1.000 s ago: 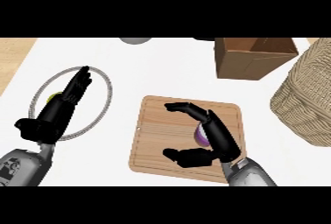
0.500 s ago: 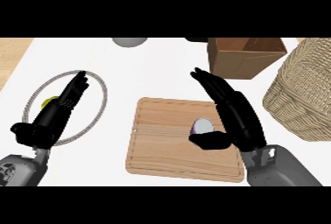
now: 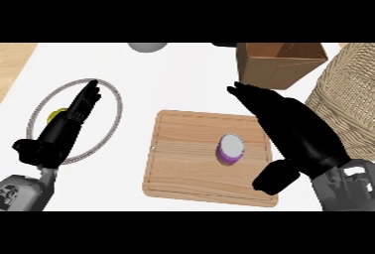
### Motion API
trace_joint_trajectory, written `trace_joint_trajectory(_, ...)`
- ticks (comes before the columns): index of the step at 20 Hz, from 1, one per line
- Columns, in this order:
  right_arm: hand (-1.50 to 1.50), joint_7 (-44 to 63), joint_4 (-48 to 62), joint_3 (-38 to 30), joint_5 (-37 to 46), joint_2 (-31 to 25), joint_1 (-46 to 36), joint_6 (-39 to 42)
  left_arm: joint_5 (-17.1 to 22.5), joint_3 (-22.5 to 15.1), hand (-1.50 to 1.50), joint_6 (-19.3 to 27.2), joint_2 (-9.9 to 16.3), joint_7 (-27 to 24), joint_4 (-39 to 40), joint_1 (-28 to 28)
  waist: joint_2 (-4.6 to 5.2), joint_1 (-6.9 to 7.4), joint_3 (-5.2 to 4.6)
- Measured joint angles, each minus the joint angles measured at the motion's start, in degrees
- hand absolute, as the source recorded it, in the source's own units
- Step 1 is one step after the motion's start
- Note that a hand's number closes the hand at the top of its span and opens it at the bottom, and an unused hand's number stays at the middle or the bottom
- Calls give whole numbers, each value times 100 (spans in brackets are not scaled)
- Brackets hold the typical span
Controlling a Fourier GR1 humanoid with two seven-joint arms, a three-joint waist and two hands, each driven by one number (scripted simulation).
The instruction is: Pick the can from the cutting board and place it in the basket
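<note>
From the head view, the right hand (image 3: 296, 131) reaches in from the lower right of the frame, its fingers straight and spread, holding nothing. The fingertips point toward the upper left, ending above the upper right corner of the cutting board (image 3: 187, 163), while the thumb hangs down at the board's right edge. The palm sits just to the right of the can (image 3: 229, 149), apart from it as far as I can tell.

The can stands upright on the right half of the cutting board, purple on its side with a pale top. The board is light wood and lies in the middle of the white tabletop (image 3: 176, 79), tilted slightly.

The left hand (image 3: 64, 126) rests at the left side of the frame, open with fingers straight and pointing up and a little right. It lies over a round plate (image 3: 111, 116) with a pale rim, and a small yellow thing (image 3: 54, 116) shows on the plate beside the fingers.

At the upper right, a brown cardboard box (image 3: 282, 62) stands open. Just to its right, the woven basket (image 3: 351, 94) fills the right edge of the frame, partly behind the right hand. A grey rounded object (image 3: 147, 46) peeks in at the top edge, cut off by the frame.
</note>
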Motion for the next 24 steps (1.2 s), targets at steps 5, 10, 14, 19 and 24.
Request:
trace_joint_trajectory(5,-150,792,-856,-602,-1256,-290,-26,610,-75,71,0,-39,-35,28,-89,52,21,30,12)
trace_joint_trajectory(10,-150,868,-1266,-1134,-1859,-669,248,769,-191,139,0,-141,-149,130,-200,53,47,72,20)
trace_joint_trajectory(14,-150,779,-1336,-1258,-1740,-671,496,829,-258,276,0,-316,-232,94,-139,89,62,104,21)
trace_joint_trajectory(19,-150,444,-1260,-1139,-974,-254,1014,752,-411,379,0,-392,-392,261,-278,120,72,128,26)
trace_joint_trajectory(24,-150,-234,-913,-917,-28,184,1542,440,-628,489,0,-508,-556,210,-192,143,79,133,27)
